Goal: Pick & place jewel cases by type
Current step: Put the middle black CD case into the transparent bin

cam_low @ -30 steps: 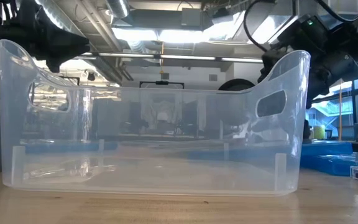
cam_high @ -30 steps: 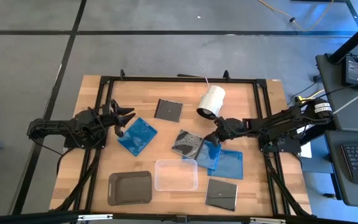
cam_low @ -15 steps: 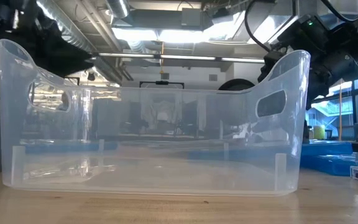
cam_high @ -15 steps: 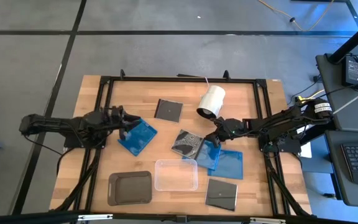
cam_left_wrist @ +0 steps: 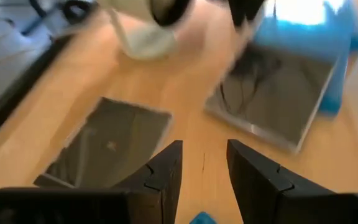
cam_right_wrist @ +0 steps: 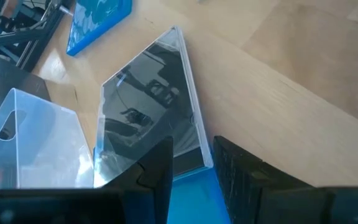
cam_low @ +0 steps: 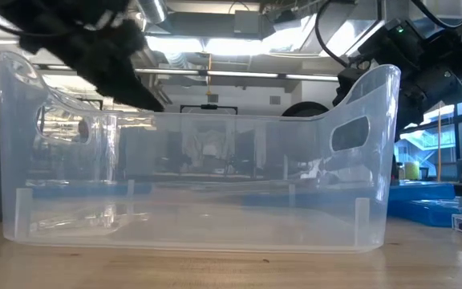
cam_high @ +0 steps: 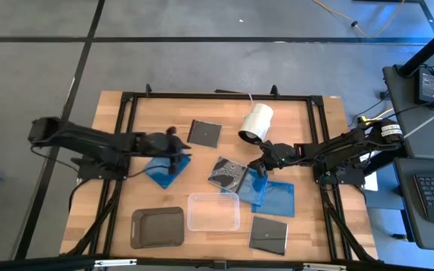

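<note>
Blue cases: one translucent blue jewel case (cam_high: 164, 167) lies at the table's left-centre, partly under the left arm; two more blue cases (cam_high: 271, 194) overlap near the right arm.
Dark cases: one dark jewel case (cam_high: 203, 132) lies toward the far edge beside the white cylinder (cam_high: 257, 122); a second dark case (cam_high: 227, 173) rests mid-table, touching the blue pair; a third dark case (cam_high: 268, 234) sits at the near right.
Trays: a clear tray (cam_high: 213, 211) and a dark grey tray (cam_high: 157, 227) stand side by side at the near edge, both seemingly without cases.
Left gripper (cam_left_wrist: 204, 163): moving well above bare wood just past the left blue case, fingers slightly apart, nothing between them.
Right gripper (cam_right_wrist: 191, 163): fingers set close together over the edge of a blue case; whether that edge is actually pinched cannot be told.
Step in hand: probably a pick of one case per arm.
Technique: each thin case is best taken by one free edge, tilted clear of its neighbour before lifting.
Hazard: dragging the overlapped dark case is to be avoided.
</note>
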Tool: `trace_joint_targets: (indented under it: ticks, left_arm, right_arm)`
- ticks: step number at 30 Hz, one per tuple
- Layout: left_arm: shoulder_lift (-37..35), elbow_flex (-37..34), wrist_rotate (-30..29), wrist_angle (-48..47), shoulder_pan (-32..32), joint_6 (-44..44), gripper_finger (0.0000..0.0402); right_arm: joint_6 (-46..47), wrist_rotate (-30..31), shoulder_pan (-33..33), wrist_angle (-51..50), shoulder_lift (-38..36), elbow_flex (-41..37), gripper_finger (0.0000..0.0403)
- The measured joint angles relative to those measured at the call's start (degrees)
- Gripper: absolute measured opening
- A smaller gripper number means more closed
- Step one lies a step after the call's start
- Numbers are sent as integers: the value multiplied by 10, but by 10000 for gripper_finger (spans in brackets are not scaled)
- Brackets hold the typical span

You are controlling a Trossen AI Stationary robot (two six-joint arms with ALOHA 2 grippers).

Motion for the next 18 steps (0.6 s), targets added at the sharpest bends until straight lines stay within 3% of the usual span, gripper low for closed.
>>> trace_joint_targets:
  ticks: [9,18]
  left_arm:
    - [210,129,90,-65,0,91,123]
    - [302,169,144,-66,-9,130,123]
  right_arm:
    - [60,-2,0,-4,0,0,118]
    - [59,-2,0,-15,0,0,118]
